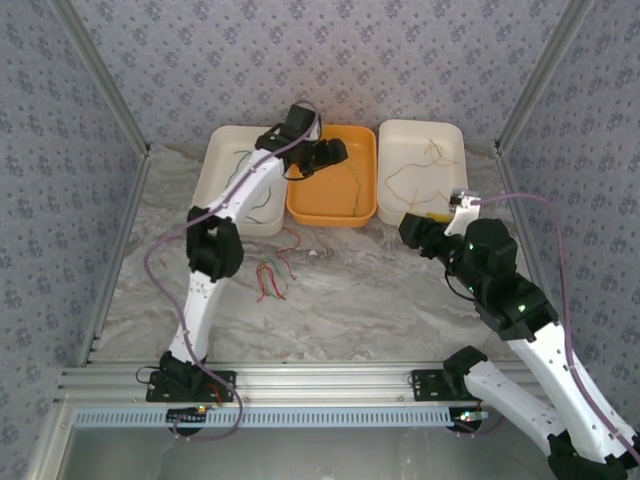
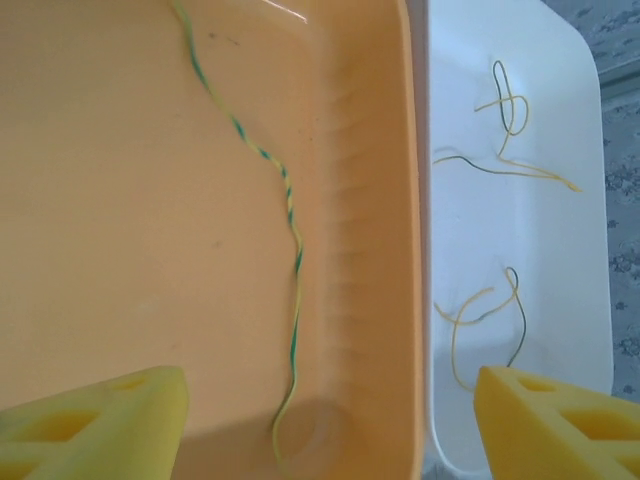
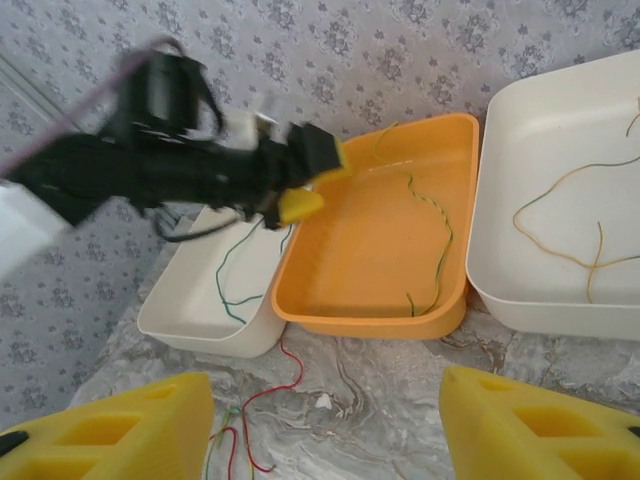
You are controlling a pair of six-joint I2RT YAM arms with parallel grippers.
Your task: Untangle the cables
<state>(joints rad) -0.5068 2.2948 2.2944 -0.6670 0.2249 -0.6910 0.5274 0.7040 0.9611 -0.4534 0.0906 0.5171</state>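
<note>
Both claws gape, empty: left claw [image 2: 330, 400] above the orange tray [image 2: 100, 200], right claw [image 3: 325, 400] at four o'clock. The tray's twisted cable [image 2: 290, 200] looks limp and light; pinch mid-strand.

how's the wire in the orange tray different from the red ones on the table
The tray wire is twisted green and yellow; the red wires are red. The tray wire runs as one long wavy line; the red wires bunch in loops on the table. Both are string-thin.

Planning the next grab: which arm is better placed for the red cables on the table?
Probably left: the red cables lie on its side, and the left gripper hangs open over the orange tray; the right gripper is farther off.
</note>
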